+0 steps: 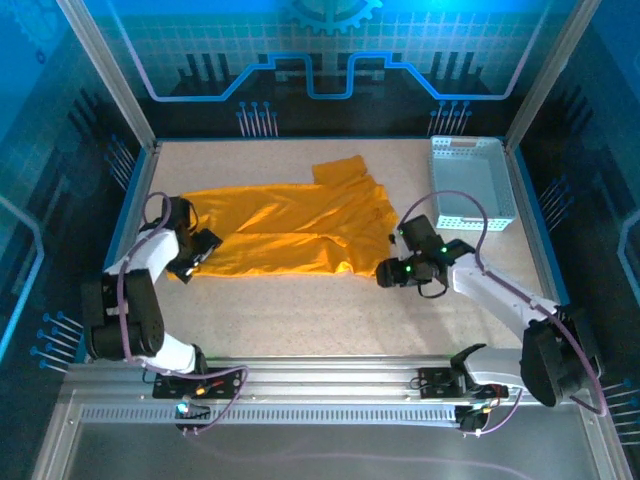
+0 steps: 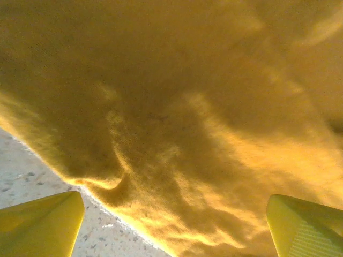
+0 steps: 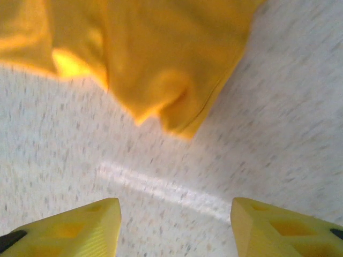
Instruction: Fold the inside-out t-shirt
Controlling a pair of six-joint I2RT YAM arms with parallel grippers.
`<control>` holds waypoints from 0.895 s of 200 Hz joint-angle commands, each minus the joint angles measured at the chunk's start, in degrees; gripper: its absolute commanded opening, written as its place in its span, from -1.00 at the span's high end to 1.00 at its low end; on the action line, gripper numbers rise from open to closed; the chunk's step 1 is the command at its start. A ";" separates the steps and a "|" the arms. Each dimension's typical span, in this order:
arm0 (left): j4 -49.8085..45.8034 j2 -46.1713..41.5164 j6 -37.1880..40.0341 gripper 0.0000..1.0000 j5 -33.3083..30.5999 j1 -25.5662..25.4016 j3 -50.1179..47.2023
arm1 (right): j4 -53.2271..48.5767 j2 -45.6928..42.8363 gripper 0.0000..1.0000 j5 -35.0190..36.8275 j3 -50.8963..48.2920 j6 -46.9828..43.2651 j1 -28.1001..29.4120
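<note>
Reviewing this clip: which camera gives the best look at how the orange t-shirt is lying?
The top external view: the whole t-shirt is visible there, spread out on the table. The left wrist view gives a close patch of fabric and one edge; the right wrist view, blurred, catches a rumpled corner.

One t-shirt [image 1: 290, 230], one pale perforated basket [image 1: 478, 218], one table [image 1: 300, 315]. Two grippers — the left gripper [image 1: 200, 250] and the right gripper [image 1: 385, 270] — each with two yellow fingers [image 2: 43, 225].
</note>
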 commanded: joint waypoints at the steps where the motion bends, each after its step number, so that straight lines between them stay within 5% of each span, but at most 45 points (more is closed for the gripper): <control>1: 4.70 3.03 1.14 -0.77 5.03 -0.12 -0.38 | 6.83 -0.28 -0.10 -2.92 -2.48 0.19 1.14; 98: 7.37 11.19 -1.45 -0.82 2.11 2.50 -0.12 | 15.39 15.46 0.15 2.34 1.21 -2.44 1.41; 148: 6.62 8.91 -0.89 -0.84 1.09 4.77 -1.34 | 15.18 16.36 0.61 3.89 2.20 -3.78 1.30; 179: 6.16 8.83 -0.05 -0.85 0.12 6.87 -1.75 | 6.19 13.66 0.74 15.74 4.40 -4.43 1.13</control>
